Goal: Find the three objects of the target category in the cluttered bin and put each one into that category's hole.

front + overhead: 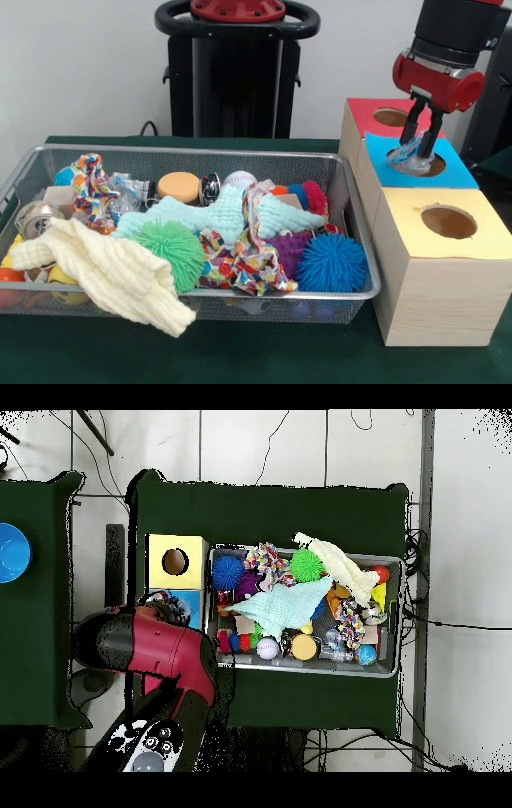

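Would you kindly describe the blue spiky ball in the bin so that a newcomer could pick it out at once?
Start at the wire mesh bin on the green table and go to its front corner nearest the yellow-topped wooden box. The blue spiky ball sits there against the mesh, beside a purple spiky ball. It is the only bright blue ball covered in soft rubbery spikes; the green spiky ball lies further along, next to the cream cloth.

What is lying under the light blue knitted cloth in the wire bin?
The light blue cloth lies partly under a multicoloured cloth and touches the green spiky ball and purple spiky ball. Whatever sits directly beneath its middle is covered and cannot be seen.
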### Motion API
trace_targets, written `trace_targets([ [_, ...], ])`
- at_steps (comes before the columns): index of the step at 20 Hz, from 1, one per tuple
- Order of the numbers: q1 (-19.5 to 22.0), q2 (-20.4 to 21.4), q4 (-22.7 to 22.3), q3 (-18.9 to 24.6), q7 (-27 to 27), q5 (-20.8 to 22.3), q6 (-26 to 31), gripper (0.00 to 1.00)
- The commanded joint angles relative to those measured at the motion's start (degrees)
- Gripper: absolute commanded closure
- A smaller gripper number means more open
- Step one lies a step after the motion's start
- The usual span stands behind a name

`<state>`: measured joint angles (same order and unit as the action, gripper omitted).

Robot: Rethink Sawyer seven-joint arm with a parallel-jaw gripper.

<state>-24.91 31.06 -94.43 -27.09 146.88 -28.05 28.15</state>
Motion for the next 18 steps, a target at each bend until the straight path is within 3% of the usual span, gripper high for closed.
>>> trace_targets([
  [1, 1.46, -4.21, -2.94, 4.34, 11.46, -1.44, -5.18, 1.00],
  [15, -0.15, -6.79, -1.74, 3.17, 13.12, -2.50, -7.42, 1.00],
  [16, -0.58, -7.15, -1.56, 2.53, 13.49, -2.69, -7.20, 0.00],
  [18, -0.18, -6.85, -1.73, 2.87, 12.96, -2.63, -6.88, 0.00],
])
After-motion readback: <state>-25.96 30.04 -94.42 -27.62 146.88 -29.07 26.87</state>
